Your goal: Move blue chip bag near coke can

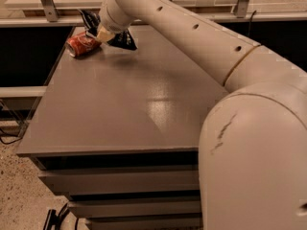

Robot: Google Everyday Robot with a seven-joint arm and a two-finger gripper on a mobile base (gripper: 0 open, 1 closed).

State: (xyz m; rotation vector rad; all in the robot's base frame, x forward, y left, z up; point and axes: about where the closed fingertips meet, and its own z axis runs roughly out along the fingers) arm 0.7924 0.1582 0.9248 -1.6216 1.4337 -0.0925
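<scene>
Camera view: the gripper (102, 32) hangs over the far corner of the table (120, 109), apparently clamped on the bag (123, 40), whose long axis runs aslant across it. The can (82, 43) lies on its side just beside the gripper, on the side away from the arm, so in my judgement the next move is a short set-down.

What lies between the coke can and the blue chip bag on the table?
In the camera view, nothing lies between the coke can and the blue chip bag.

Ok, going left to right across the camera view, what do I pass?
Coke can → gripper, over the bag at the table's far left → arm.
</scene>
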